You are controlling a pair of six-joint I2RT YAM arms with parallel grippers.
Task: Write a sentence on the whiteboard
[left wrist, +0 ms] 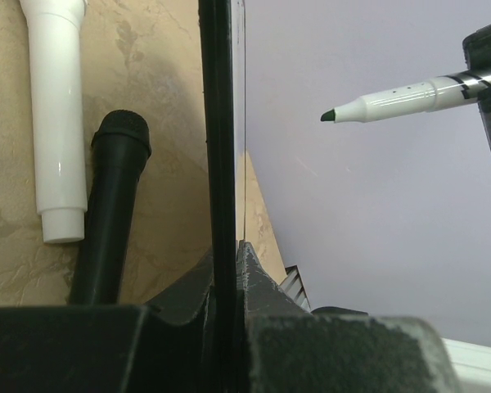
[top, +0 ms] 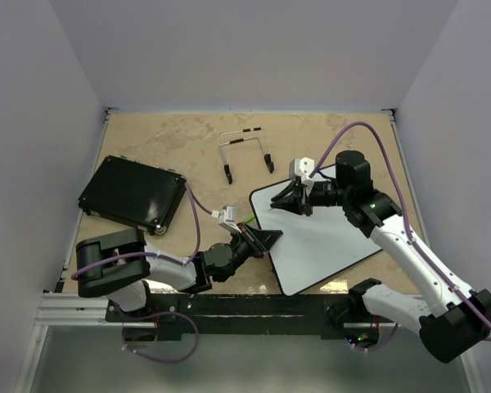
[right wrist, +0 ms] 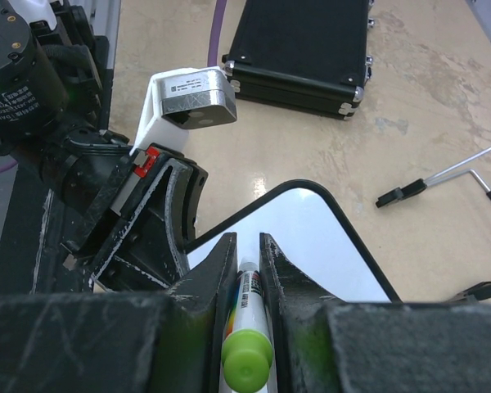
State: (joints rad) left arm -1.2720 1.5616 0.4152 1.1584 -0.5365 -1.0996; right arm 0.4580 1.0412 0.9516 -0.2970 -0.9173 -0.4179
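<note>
The whiteboard (top: pixel 323 241) is held tilted above the table at centre right. Its surface shows no writing, so the sentence is not visible. My left gripper (top: pixel 266 240) is shut on the board's black frame at its left edge; in the left wrist view the frame (left wrist: pixel 217 123) runs between the fingers of this gripper (left wrist: pixel 227 255). My right gripper (top: pixel 288 201) is shut on a white marker (right wrist: pixel 250 311) with a green end cap. It holds the marker over the board's left edge. The green tip (left wrist: pixel 329 115) hangs just off the surface.
A black textured case (top: pixel 132 193) lies at the far left, also in the right wrist view (right wrist: pixel 303 41). A wire stand (top: pixel 245 150) with black ends sits behind the board. A white tube (left wrist: pixel 56 123) and a black microphone (left wrist: pixel 113 205) lie on the table beneath the board.
</note>
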